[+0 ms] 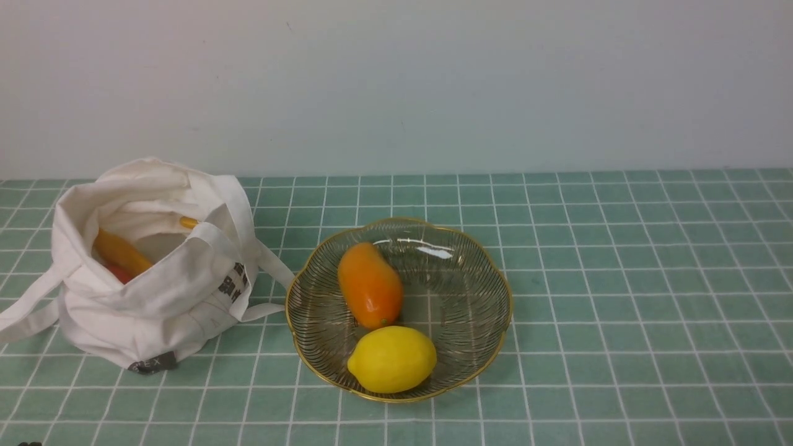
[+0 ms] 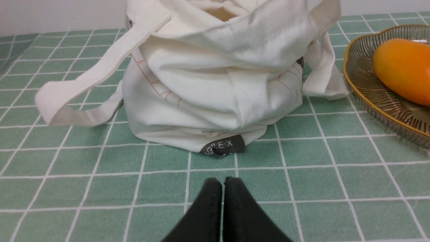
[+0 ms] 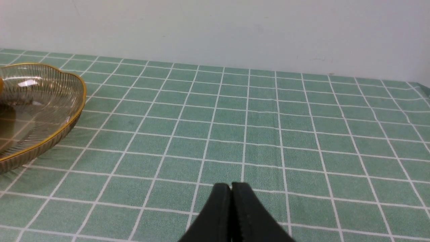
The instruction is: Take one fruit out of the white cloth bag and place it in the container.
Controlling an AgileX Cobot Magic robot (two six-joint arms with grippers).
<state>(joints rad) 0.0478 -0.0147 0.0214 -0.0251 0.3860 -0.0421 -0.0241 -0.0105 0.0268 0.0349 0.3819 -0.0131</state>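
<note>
The glossy orange fruit lies in the clear glass bowl, whose gold rim is scalloped. The white cloth bag stands slumped to the left of the bowl, mouth open, its dark tag at the front. My left gripper is shut and empty, low over the cloth a short way in front of the bag's tag. My right gripper is shut and empty over bare cloth to the right of the bowl. Neither gripper shows in the front view.
A yellow lemon lies in the bowl beside the orange fruit. Yellow-orange bananas and something red show inside the bag. The bag's strap handles trail over the green checked tablecloth. A pale wall stands behind.
</note>
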